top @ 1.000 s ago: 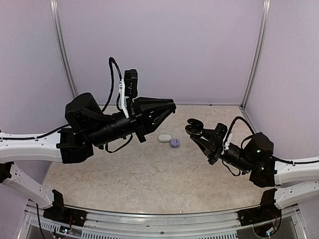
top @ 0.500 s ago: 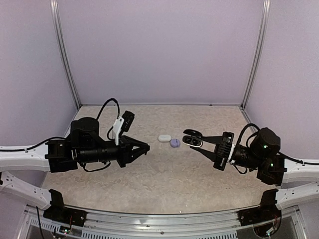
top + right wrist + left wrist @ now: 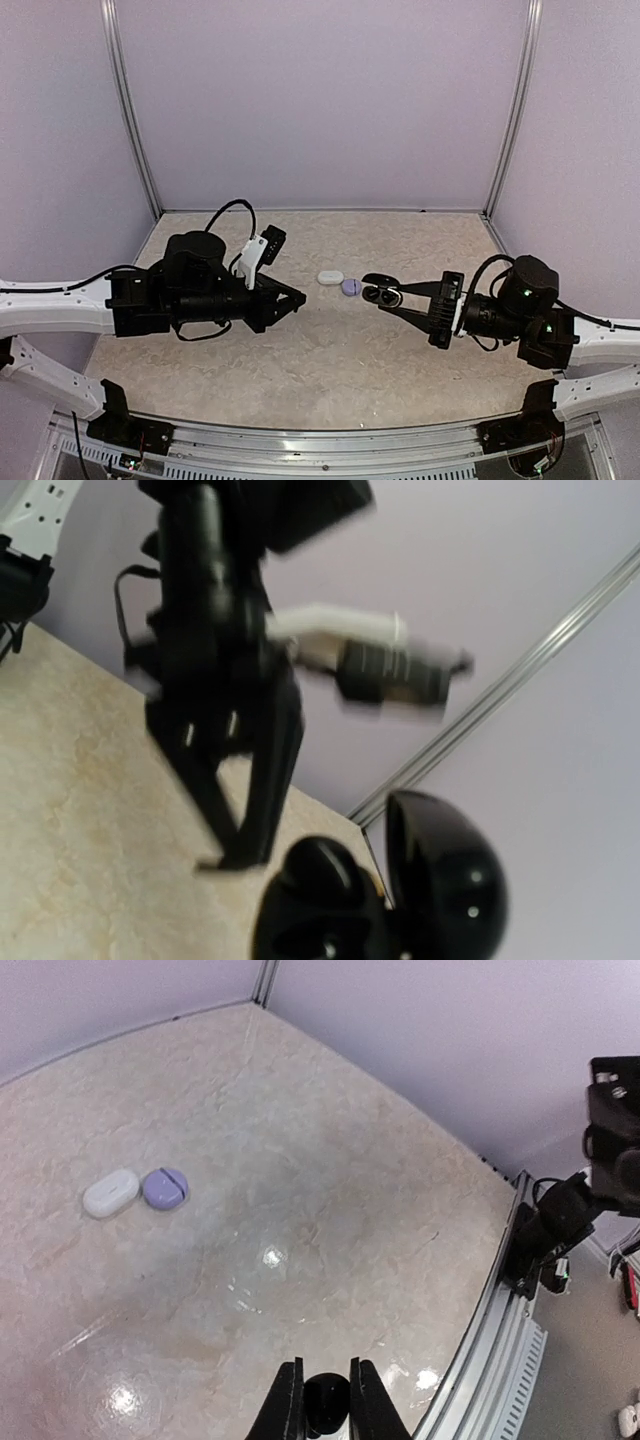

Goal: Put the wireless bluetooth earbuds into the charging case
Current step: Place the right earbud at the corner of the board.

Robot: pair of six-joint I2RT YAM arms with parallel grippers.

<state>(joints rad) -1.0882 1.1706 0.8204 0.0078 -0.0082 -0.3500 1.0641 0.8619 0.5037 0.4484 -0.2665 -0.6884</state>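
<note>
1. While the left gripper [image 3: 324, 1372] pinches a tiny glossy black plastic earbud [image 3: 326, 1406] between its two black fingers [image 3: 288, 1410], its jaws stand narrow, clenched on that one piece.
2. At its fingertips the right gripper [image 3: 398, 296] grasps an open, black, pebble-shaped plastic charging case [image 3: 375, 294]. The right wrist view shows the domed lid [image 3: 445, 880] swung up beside the hollowed base [image 3: 318, 905]. That view does not show the gripper's own fingers, and the case is held well clear of the surface.
3. Both grippers point at each other high over the middle of the table with a gap between their tips, so the earbud is not yet in the case.
4. Just behind that gap lie a closed white oval plastic case [image 3: 330, 277] and a closed lavender round plastic case [image 3: 350, 287]. They sit side by side, touching or nearly so, and the lavender one appears just beside the black case in the top view.
5. The white and lavender cases rest on a beige marbled tabletop [image 3: 330, 370] — glossy enough to throw back bright lamp spots in the left wrist view.
6. Plain pale lilac walls [image 3: 320, 100] close in the left, back and right sides, with slim aluminium posts [image 3: 130, 110] in the back corners. A silver rail [image 3: 320, 440] along the near edge carries the arm bases.
</note>
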